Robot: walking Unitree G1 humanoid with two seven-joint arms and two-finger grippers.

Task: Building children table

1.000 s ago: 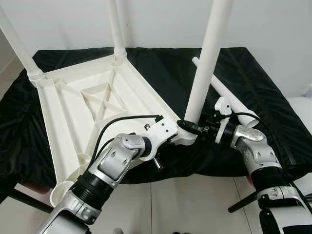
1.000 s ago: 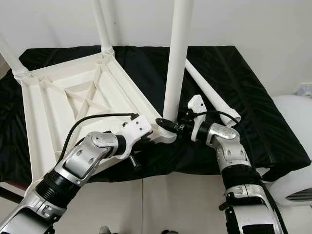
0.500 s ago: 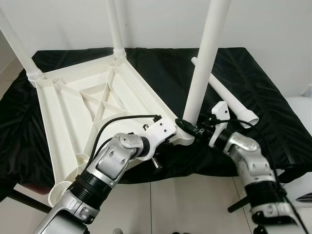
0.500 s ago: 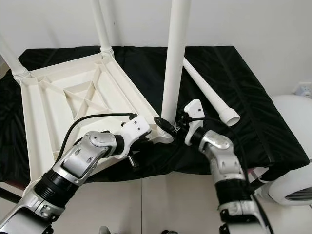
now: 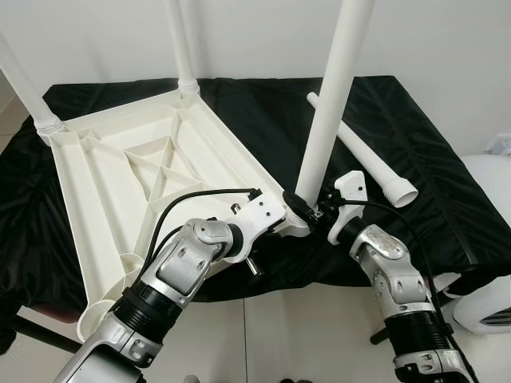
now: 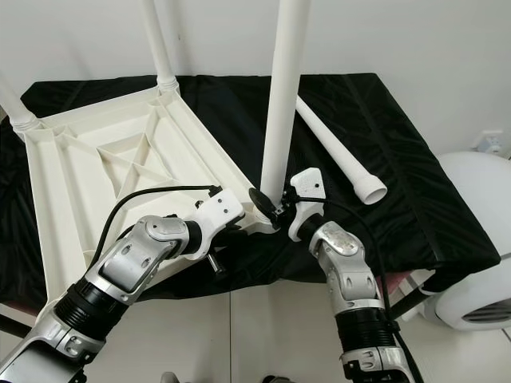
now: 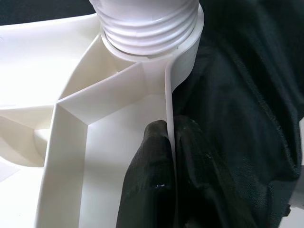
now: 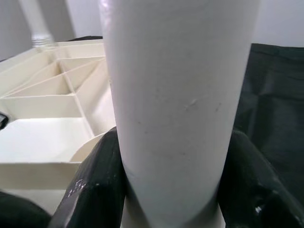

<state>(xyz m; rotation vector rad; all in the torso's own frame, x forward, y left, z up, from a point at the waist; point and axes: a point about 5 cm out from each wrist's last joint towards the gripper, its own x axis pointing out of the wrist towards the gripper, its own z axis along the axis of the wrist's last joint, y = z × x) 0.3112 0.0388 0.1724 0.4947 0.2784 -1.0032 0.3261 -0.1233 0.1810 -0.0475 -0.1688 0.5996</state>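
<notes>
The white tabletop (image 5: 120, 167) lies upside down on a black cloth. Two white legs (image 5: 180, 44) stand screwed into its far corners. At the near right corner a third leg (image 5: 327, 104) stands upright in its socket (image 7: 147, 23). My right gripper (image 5: 307, 209) is shut on this leg just above the socket, one black finger (image 8: 95, 185) on each side of it. My left gripper (image 5: 278, 227) is shut on the tabletop's rim wall (image 7: 167, 109) right beside that corner. A fourth leg (image 5: 363, 155) lies loose on the cloth, behind the right arm.
The cloth-covered table's front edge (image 5: 319, 275) runs just below both grippers, with tiled floor beneath. A white rounded appliance (image 5: 495, 239) stands on the floor at the right. A white wall is close behind the table.
My right forearm has swung in from the right toward me, its wrist turning round the upright leg while still gripping it. The left gripper stays on the rim. The camera shifted slightly.
</notes>
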